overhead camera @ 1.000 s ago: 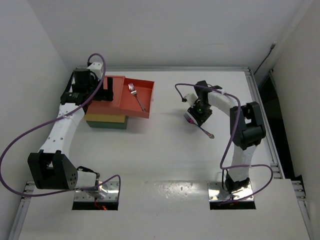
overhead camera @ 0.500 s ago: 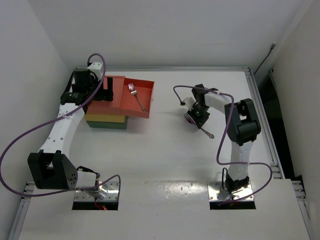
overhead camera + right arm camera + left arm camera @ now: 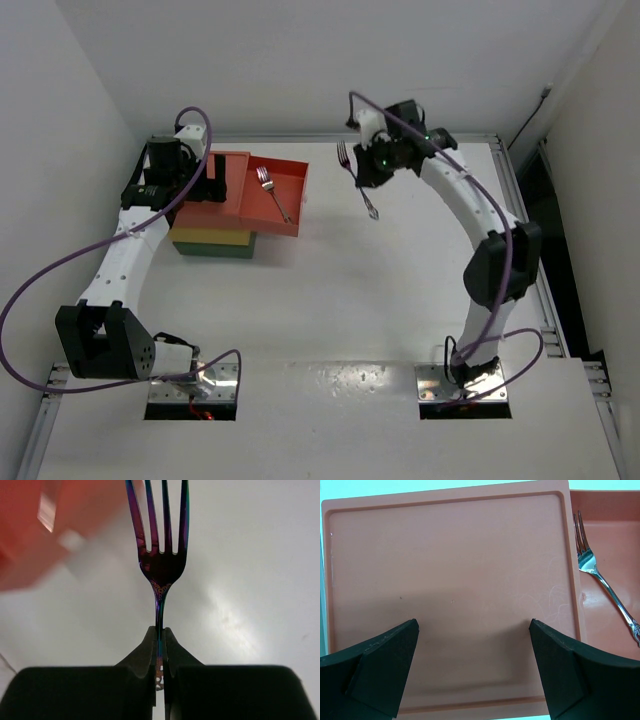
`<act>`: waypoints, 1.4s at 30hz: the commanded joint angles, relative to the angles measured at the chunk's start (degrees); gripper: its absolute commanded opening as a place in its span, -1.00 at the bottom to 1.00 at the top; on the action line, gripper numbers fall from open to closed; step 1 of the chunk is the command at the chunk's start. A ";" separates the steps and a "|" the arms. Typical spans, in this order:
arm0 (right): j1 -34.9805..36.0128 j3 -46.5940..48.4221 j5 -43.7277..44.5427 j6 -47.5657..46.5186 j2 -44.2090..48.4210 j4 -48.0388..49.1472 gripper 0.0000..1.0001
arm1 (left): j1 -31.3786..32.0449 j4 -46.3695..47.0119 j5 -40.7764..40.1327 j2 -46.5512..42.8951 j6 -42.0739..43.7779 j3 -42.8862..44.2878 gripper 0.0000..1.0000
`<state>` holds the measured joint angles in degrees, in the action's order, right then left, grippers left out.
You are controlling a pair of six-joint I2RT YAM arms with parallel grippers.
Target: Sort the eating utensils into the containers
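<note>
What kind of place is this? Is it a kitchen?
Probably a robot lab bench, not a kitchen: left arm and right arm bolted to a white table, plain white walls, just drawers and a silver and a purple fork.

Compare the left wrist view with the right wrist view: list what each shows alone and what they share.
Left wrist only: the open left hand above the containers' flat red-orange top, and a silver fork lying in the pulled-out red-orange drawer beside it. Right wrist only: the right hand shut on a purple fork, tines pointing away, over the white table. Shared: a red-orange surface, though in the right wrist view it is only a blur at upper left.
</note>
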<state>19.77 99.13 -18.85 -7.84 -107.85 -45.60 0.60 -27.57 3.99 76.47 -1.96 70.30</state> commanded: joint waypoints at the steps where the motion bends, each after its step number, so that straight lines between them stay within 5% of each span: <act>1: 1.41 9.99 -12.24 11.60 5.02 8.14 -1.00 | -0.25 -6.88 -0.12 1.84 -0.68 -2.36 0.99; 6: 4.31 25.46 -15.87 21.96 -2.70 15.97 -1.00 | -0.25 -6.88 0.41 1.84 -1.21 -2.36 0.99; 10: 7.91 28.92 -17.54 26.38 -9.20 20.81 -1.00 | 0.28 -6.88 0.93 2.37 -1.21 -1.84 0.99; 24: 17.14 27.78 -10.51 21.02 -16.68 15.28 -1.00 | 0.28 -6.88 0.32 2.37 -0.68 -2.36 0.99; 42: 19.43 28.39 -4.01 20.32 -20.03 8.87 -0.94 | 0.28 -6.88 0.32 2.37 -0.68 -2.89 0.99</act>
<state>38.72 125.86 -24.40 12.99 -127.57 -35.79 0.69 -27.49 4.01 76.51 -1.96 70.26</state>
